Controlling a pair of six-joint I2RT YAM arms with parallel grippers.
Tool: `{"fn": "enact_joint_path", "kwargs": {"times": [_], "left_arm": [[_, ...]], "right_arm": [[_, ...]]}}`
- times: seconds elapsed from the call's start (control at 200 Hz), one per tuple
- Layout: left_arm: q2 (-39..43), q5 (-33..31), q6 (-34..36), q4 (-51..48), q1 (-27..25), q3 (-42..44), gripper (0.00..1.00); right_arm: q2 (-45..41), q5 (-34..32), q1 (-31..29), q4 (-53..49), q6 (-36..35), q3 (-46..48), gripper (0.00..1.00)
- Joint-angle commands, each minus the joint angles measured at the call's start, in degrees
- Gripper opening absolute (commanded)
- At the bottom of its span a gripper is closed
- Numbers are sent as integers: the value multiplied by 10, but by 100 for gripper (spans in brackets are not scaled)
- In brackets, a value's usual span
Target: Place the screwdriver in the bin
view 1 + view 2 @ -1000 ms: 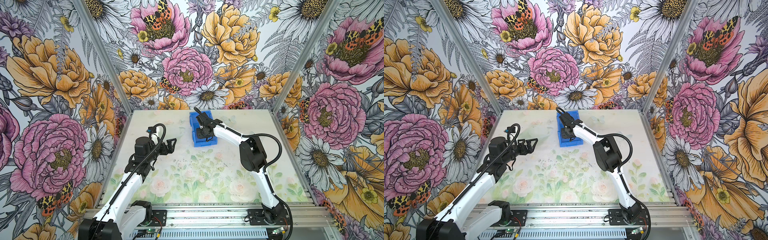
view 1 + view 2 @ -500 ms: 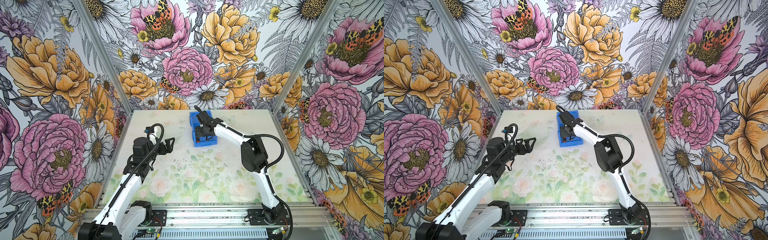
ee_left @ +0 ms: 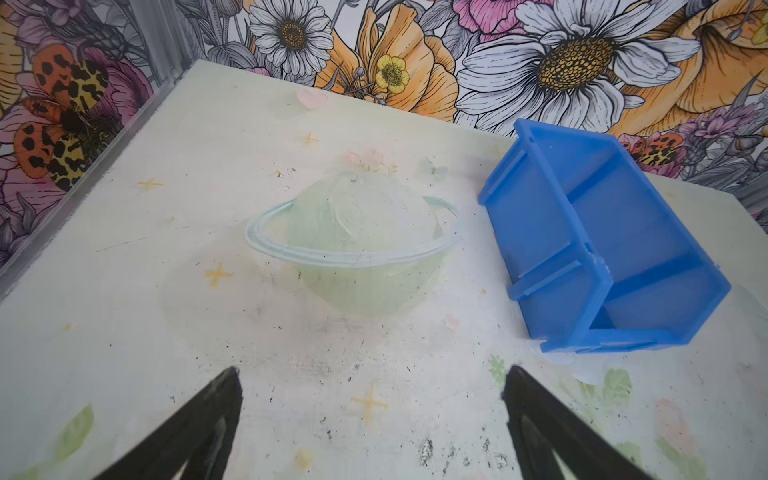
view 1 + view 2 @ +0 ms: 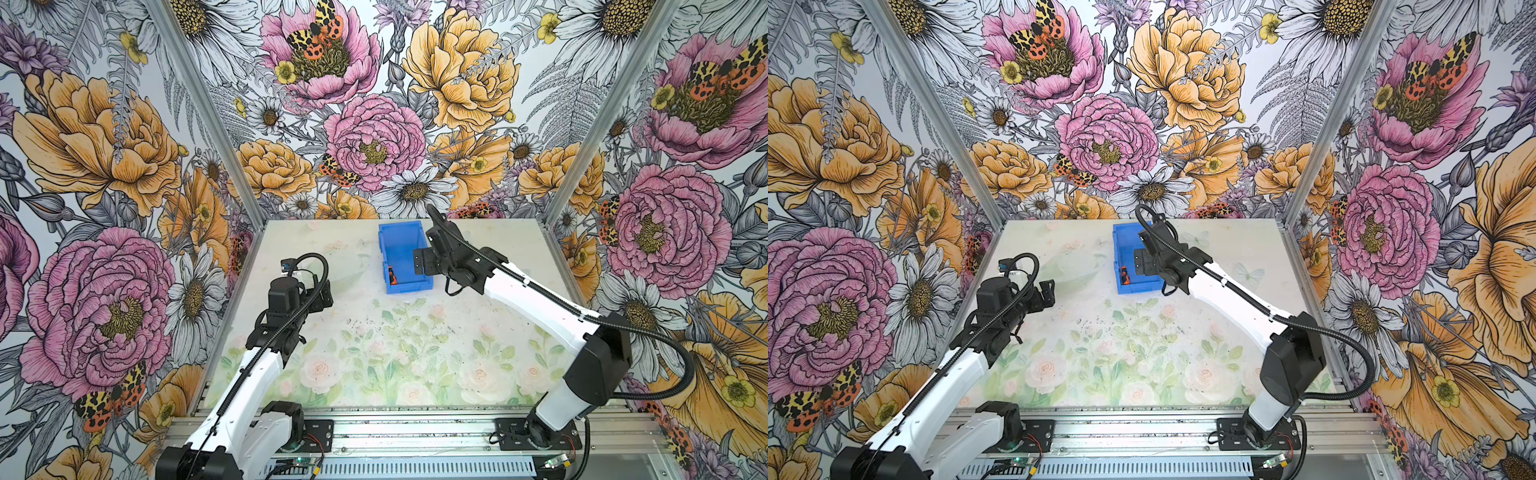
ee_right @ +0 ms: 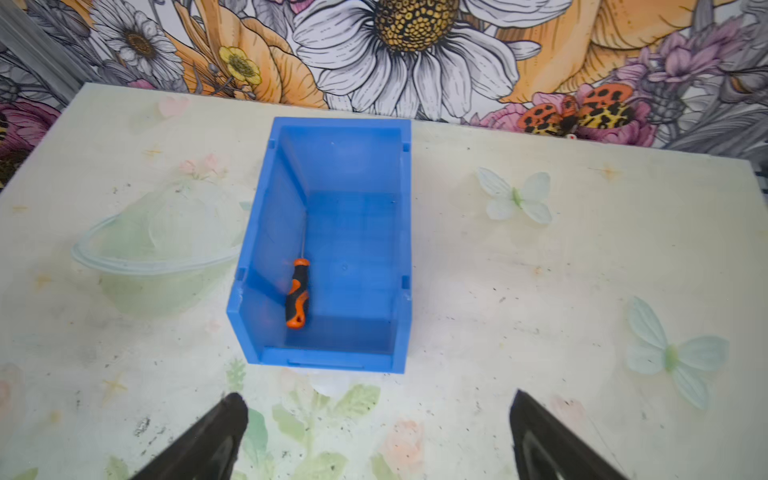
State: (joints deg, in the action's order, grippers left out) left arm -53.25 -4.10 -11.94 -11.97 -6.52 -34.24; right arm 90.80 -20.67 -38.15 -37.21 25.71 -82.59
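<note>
Opened wide and shifted right over the bin since a second ago: right gripper, black tapered fingertips far apart, nothing between them. Shows only its finger ends in the wrist view, above the scuffed, pale flower-printed table. Left gripper likewise spread wide and empty, off on its own side, apart from the bin.

Further out, the bin: bright blue smooth plastic, rectangular, tall walls, cut-down front wall nearest. Inside, flat on the floor along the wall on the left arm's side, the screwdriver: long axis along the bin's length, orange-and-black banded handle nearest, butt toward the low front wall, shaft pointing at the far wall. Thin and faint, that shaft, barely made out. Shows only as a bit of handle in both top views; hidden there under the right gripper, the bin's right side.

Beyond, floral wallpaper.
</note>
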Motion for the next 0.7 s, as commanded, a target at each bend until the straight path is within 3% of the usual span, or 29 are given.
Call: {"fn": "enact_joint_path", "kwargs": {"times": [0.0, 0.1, 0.17, 0.32, 0.395, 0.551, 0.691], "left_arm": [[12, -35, 1, 0, -2, -7, 99], [28, -1, -4, 15, -2, 9, 99], [42, 0, -4, 16, -2, 17, 99], [84, -24, 7, 33, 9, 56, 99], [117, -26, 29, 65, 17, 91, 99], [169, -30, 58, 115, 37, 144, 99], [170, -35, 91, 116, 44, 157, 99]], "right_arm": [[-56, -41, 8, 7, 27, 69, 99], [-119, 6, 19, 41, 16, 142, 99], [-163, 0, 21, 67, 13, 188, 100], [-237, -141, 44, 78, 60, 281, 100], [-271, -180, 77, 90, 75, 331, 99], [-346, -86, 176, 206, 18, 438, 99], [-391, -68, 220, 304, -54, 516, 100]]}}
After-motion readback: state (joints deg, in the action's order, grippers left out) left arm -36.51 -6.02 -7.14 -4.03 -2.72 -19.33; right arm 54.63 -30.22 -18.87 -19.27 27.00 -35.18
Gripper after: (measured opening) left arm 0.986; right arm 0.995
